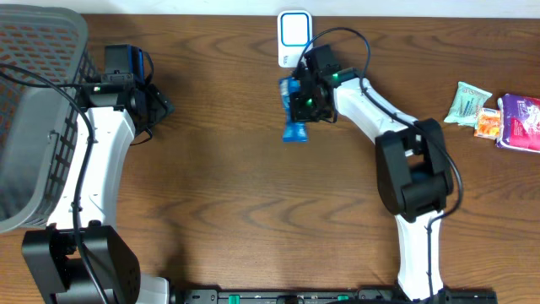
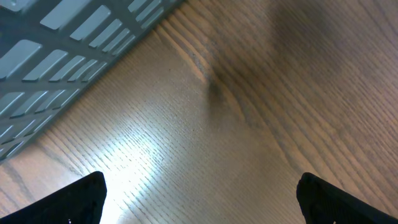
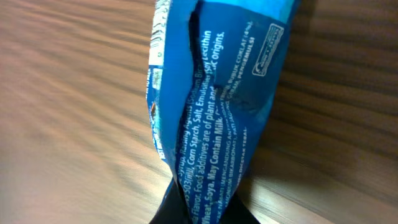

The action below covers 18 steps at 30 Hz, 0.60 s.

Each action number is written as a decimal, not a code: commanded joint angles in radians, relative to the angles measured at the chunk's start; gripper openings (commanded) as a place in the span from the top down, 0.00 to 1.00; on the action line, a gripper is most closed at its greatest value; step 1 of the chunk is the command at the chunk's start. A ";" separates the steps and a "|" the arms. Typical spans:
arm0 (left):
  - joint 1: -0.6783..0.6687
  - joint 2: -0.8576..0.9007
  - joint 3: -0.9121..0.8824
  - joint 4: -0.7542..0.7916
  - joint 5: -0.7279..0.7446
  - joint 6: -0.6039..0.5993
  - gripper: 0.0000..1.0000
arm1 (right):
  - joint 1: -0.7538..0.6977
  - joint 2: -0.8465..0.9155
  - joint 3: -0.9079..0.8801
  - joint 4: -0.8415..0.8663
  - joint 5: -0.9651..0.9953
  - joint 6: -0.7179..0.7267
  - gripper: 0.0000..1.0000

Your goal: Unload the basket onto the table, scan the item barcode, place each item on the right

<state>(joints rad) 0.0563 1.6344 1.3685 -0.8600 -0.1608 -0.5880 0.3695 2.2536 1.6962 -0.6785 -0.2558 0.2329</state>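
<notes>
From above, the brown wooden counter [image 1: 236,194] holds two white robot arms. The right tool [image 1: 297,108] is closed on a shiny blue snack packet [image 1: 294,127]. The packet sits near the top middle of the counter, just below a small white and blue scanner box [image 1: 294,38]. The packet's lower end sticks out past the tool. The left tool [image 1: 160,105] is far to the left, next to a big grey plastic basket with holes [image 1: 34,110]. It holds nothing. At the far right edge lie a few more snack packs [image 1: 498,114]: a pale green one, an orange one and a purple and white one.

In the left wrist view, two black fingertips [image 2: 78,199] show at the bottom corners, spread very wide. Only bare wood lies between them. The grey basket wall [image 2: 68,50] fills the top left corner.

In the right wrist view, the blue packet [image 3: 211,106] fills the middle, crinkled, with small white writing on it. The dark fingertips [image 3: 180,208] pinch its bottom end tight. The wooden counter [image 3: 68,106] is behind it, a bit blurry.
</notes>
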 commanded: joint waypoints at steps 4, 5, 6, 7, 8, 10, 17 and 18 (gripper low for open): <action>0.002 0.004 0.000 -0.003 -0.012 -0.012 0.02 | 0.051 -0.161 -0.007 -0.061 0.700 -0.138 0.99; 0.002 0.004 0.000 -0.003 -0.012 -0.012 0.02 | 0.062 -0.163 -0.007 -0.068 0.774 -0.158 0.99; 0.002 0.004 0.000 -0.003 -0.012 -0.012 0.02 | 0.073 -0.163 -0.007 -0.076 0.841 -0.172 0.99; 0.002 0.004 0.000 -0.003 -0.012 -0.012 0.02 | 0.083 -0.157 -0.009 -0.082 0.895 -0.181 0.99; 0.002 0.004 0.000 -0.003 -0.012 -0.012 0.02 | 0.091 -0.148 -0.010 -0.089 0.938 -0.183 0.99; 0.002 0.004 0.000 -0.003 -0.012 -0.012 0.02 | 0.098 -0.121 -0.011 -0.102 0.979 -0.183 0.99; 0.002 0.004 0.000 -0.003 -0.012 -0.012 0.02 | 0.095 0.017 -0.013 -0.110 1.110 -0.183 0.99; 0.002 0.004 0.000 -0.003 -0.012 -0.012 0.02 | 0.099 0.032 -0.013 -0.111 1.141 -0.182 0.99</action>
<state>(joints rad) 0.0563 1.6344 1.3685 -0.8604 -0.1608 -0.5880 0.4679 2.2333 1.6875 -0.7879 0.7158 0.0624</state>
